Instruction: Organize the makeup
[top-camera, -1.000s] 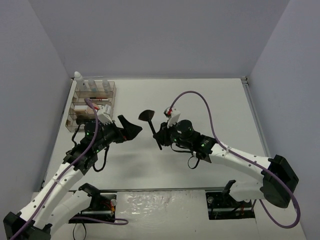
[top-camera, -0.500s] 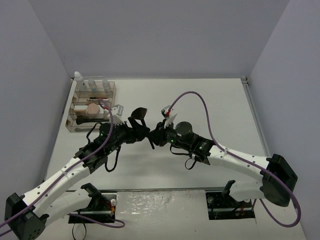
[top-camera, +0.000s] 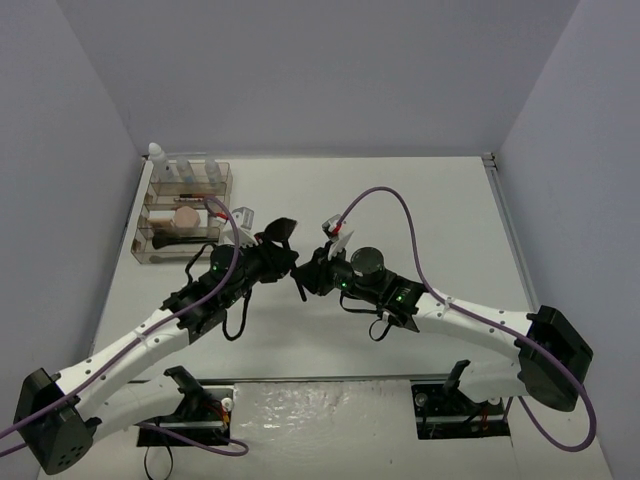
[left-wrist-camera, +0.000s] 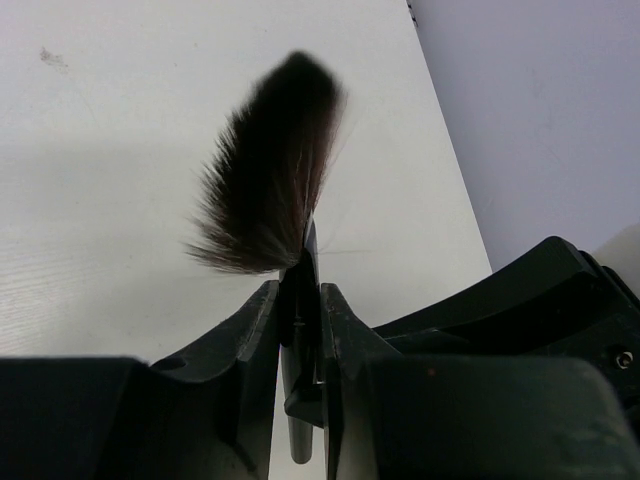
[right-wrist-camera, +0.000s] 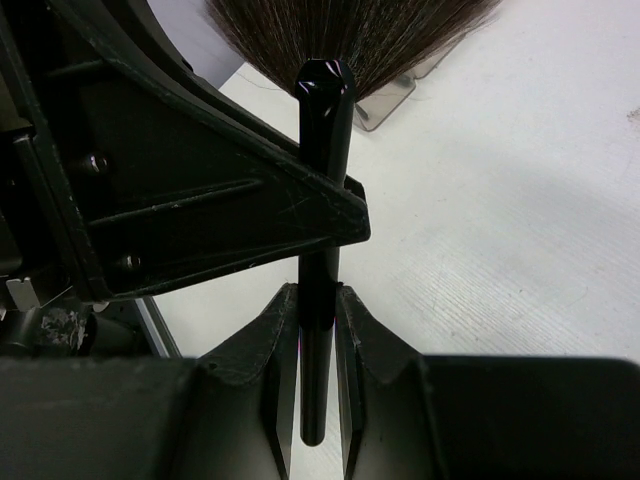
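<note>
A black makeup brush (top-camera: 281, 231) with a fan of dark bristles (left-wrist-camera: 270, 165) is held above the table between both arms. My left gripper (top-camera: 286, 260) is shut on its neck just below the bristles (left-wrist-camera: 299, 300). My right gripper (top-camera: 304, 277) is shut on the thin black handle (right-wrist-camera: 325, 130) lower down (right-wrist-camera: 318, 310). The two grippers nearly touch; the left one's finger (right-wrist-camera: 200, 200) crosses in front of the handle. More makeup sits in the organizer (top-camera: 228, 180) at far left: small bottles (top-camera: 186, 171), a pink compact (top-camera: 185, 215), a dark brush (top-camera: 170, 241).
The clear tiered organizer stands against the left wall, close behind my left arm. A white bottle (top-camera: 157, 152) rises at its back corner. A purple cable (top-camera: 400, 200) loops above the right arm. Walls close in on the table at left, back and right.
My left arm has swung right from beside the organizer to the brush, and its jaws have closed on the neck. The right gripper, still holding the handle, has shifted slightly left.
</note>
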